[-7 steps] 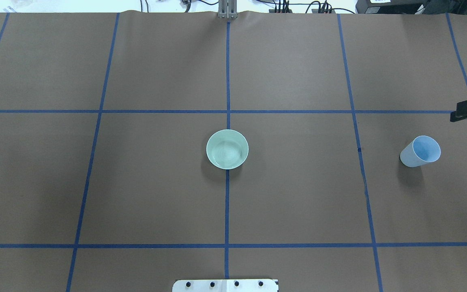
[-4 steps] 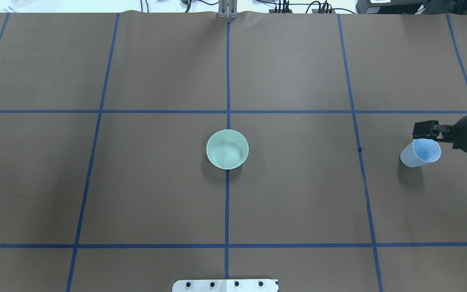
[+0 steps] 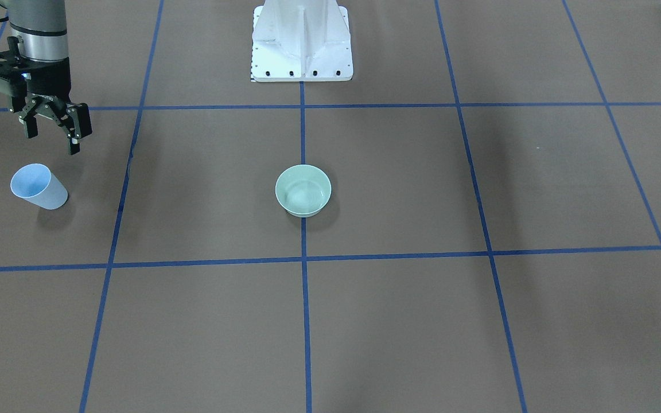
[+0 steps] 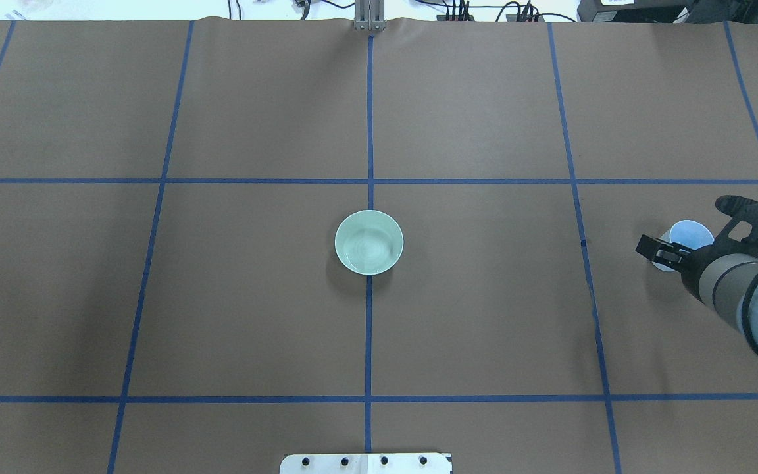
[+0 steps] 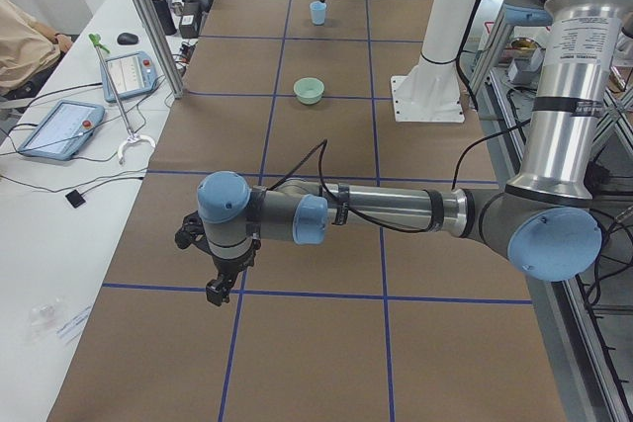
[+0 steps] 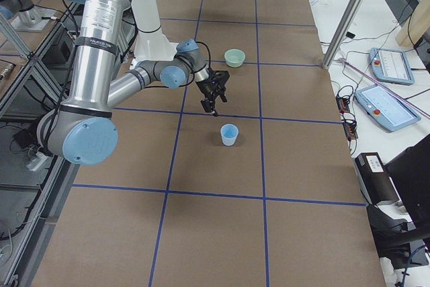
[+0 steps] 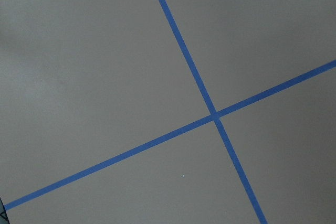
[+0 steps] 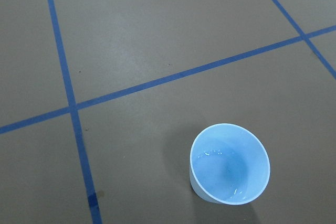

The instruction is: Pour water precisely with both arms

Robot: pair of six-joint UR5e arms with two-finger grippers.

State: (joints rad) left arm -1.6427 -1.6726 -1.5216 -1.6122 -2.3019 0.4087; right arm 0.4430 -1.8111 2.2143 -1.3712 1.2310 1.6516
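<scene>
A pale blue cup (image 3: 38,186) stands upright at the table's right side, also in the overhead view (image 4: 693,232) and the right wrist view (image 8: 229,163). Water (image 8: 227,171) glistens in its bottom. A pale green bowl (image 3: 303,190) sits at the table's centre (image 4: 369,242). My right gripper (image 3: 52,129) is open and empty. It hangs above the table on the robot's side of the cup, apart from it (image 6: 213,102). My left gripper (image 5: 220,284) shows only in the exterior left view, high over the table far from both; it is empty, but I cannot tell whether it is open or closed.
The white pedestal base (image 3: 302,40) stands at the robot's edge of the table. Blue tape lines (image 4: 369,118) divide the brown table cover. Tablets (image 5: 59,126) and cables lie on a side bench, where a person (image 5: 25,46) sits.
My right arm has come in from the right edge and moved over toward the cup; in the overhead view its open fingers now overlap the cup. Cup and bowl have not moved.
</scene>
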